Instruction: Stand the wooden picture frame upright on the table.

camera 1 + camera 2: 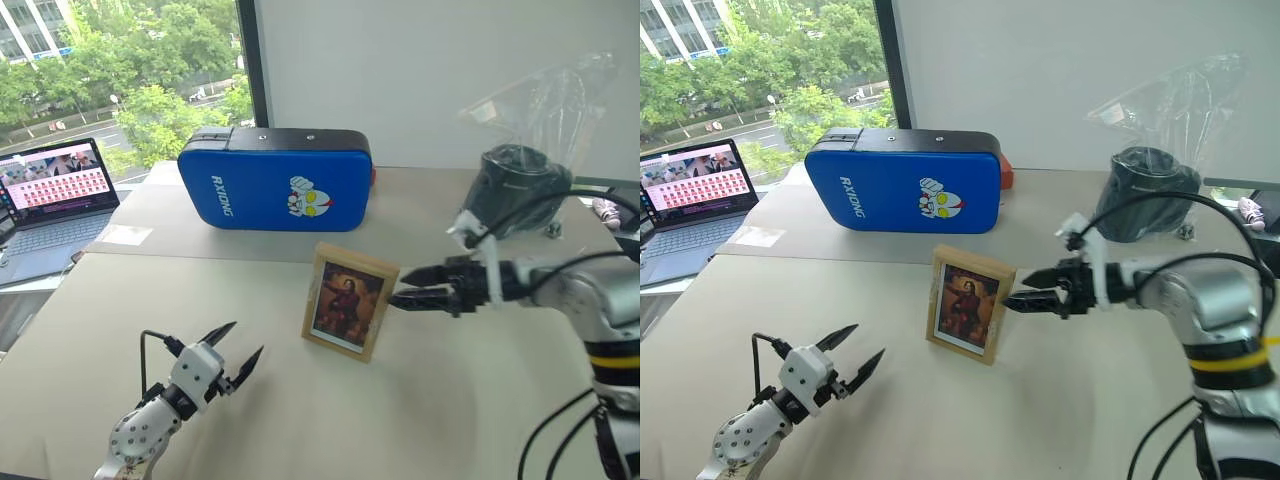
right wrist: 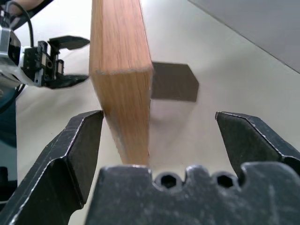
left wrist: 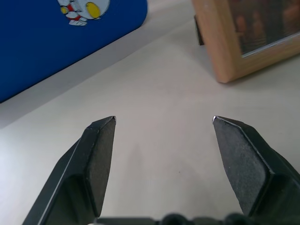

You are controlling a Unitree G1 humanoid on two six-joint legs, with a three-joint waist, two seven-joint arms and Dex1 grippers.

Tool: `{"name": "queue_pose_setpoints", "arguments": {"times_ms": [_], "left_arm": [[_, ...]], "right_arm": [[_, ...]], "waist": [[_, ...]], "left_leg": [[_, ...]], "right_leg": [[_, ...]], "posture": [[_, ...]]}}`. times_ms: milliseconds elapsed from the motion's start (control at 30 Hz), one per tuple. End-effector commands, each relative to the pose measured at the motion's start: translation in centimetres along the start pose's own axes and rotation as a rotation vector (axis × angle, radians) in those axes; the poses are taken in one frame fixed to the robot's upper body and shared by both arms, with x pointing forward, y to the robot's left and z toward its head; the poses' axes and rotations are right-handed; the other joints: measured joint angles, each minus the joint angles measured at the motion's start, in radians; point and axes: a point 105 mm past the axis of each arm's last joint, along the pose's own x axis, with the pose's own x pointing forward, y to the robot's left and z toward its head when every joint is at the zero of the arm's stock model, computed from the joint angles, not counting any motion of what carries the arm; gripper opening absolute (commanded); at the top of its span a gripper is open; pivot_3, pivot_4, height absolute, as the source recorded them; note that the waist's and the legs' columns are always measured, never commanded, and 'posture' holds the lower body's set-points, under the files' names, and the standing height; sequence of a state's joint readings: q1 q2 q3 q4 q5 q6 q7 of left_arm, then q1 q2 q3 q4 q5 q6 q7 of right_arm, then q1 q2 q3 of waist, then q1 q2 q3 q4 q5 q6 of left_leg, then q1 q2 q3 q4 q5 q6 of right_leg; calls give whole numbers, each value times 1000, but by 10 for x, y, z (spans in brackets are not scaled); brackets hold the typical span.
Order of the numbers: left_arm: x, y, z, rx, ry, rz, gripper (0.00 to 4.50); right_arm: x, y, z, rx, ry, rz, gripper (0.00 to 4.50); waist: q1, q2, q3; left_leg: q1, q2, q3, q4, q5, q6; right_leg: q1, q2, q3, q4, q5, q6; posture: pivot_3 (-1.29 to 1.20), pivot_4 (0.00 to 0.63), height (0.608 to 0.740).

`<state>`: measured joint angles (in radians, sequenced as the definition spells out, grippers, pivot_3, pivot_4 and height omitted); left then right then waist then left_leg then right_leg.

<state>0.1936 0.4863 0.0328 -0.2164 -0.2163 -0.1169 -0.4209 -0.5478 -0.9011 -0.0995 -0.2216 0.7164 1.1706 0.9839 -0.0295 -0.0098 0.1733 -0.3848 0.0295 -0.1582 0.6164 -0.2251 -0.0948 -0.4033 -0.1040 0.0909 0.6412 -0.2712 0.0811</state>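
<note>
The wooden picture frame (image 1: 350, 301) stands upright near the middle of the worktop (image 1: 420, 400), its painted front and white mat facing the near side. In the right wrist view its fold-out stand (image 2: 173, 82) rests on the surface behind it.

The right gripper (image 1: 402, 287) reaches in from the right at the frame's right edge, near the upper corner. Its jaws are spread wide and straddle that edge: in the right wrist view the wood sits between the two fingers (image 2: 77, 145), just beside one of them and well apart from the other. The jaws do not press on the frame.

The left gripper (image 1: 240, 345) hangs above the worktop at the near left, well apart from the frame. Its jaws are wide and hold nothing; in the left wrist view bare worktop lies between the fingertips (image 3: 105, 129).

On the far side of the worktop, behind the frame, stands a big blue padded case (image 1: 275, 180). A laptop (image 1: 55, 200) with its screen lit sits at the far left. At the far right is a dark round object (image 1: 520, 185) with a clear plastic bag (image 1: 545, 95) over it.
</note>
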Motion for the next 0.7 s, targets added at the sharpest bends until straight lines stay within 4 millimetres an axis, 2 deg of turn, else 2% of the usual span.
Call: {"name": "queue_pose_setpoints", "arguments": {"times_ms": [33, 100, 167, 267, 333, 500, 700], "left_arm": [[5, 17, 11, -97, 13, 130, 3538], [9, 22, 16, -139, 15, 185, 3538], [12, 29, 22, -183, 13, 267, 3538], [16, 37, 26, -247, 14, 373, 3538], [19, 37, 25, -260, 18, 391, 3538], [28, 32, 20, -272, 30, 369, 3538], [30, 36, 18, -287, 23, 385, 3538]], "right_arm": [[-11, 11, -8, -62, -45, -140, 4477], [-8, 6, -21, -58, -67, -294, 4477], [-3, -4, -30, -42, -153, -537, 4477], [-5, -15, -47, 10, -247, -887, 4477], [-7, -17, -51, 48, -346, -1040, 4477], [10, -15, -73, 93, -422, -1166, 4477], [16, -16, -73, 39, -429, -1165, 4477]], "waist": [[-4, 0, 0], [-11, -2, 0], [-16, -4, -1], [-16, -3, -1], [-16, -3, -1], [-19, -3, -1], [-21, -3, -1]], "left_leg": [[0, 0, 0, 0, 0, 0], [1, 0, 0, 0, 0, 0], [1, 1, 0, 1, 0, 0], [2, 3, -1, 5, 1, -2], [1, 2, -1, 7, 2, -3], [2, 3, -1, 8, 2, -4], [2, 4, -1, 7, 2, -4]], "right_leg": [[0, 0, 0, 0, 0, 0], [0, 0, 0, 1, 0, 0], [0, 2, 1, 3, 0, 0], [0, 4, 1, 5, 0, 1], [0, 4, 2, 6, 1, 2], [0, 5, 3, 5, 2, 3], [0, 6, 3, 5, 5, -1]], "posture": [[0, 150, 740], [0, 150, 740], [0, 150, 740], [0, 150, 740], [0, 150, 740], [0, 150, 740], [0, 150, 740]]}}
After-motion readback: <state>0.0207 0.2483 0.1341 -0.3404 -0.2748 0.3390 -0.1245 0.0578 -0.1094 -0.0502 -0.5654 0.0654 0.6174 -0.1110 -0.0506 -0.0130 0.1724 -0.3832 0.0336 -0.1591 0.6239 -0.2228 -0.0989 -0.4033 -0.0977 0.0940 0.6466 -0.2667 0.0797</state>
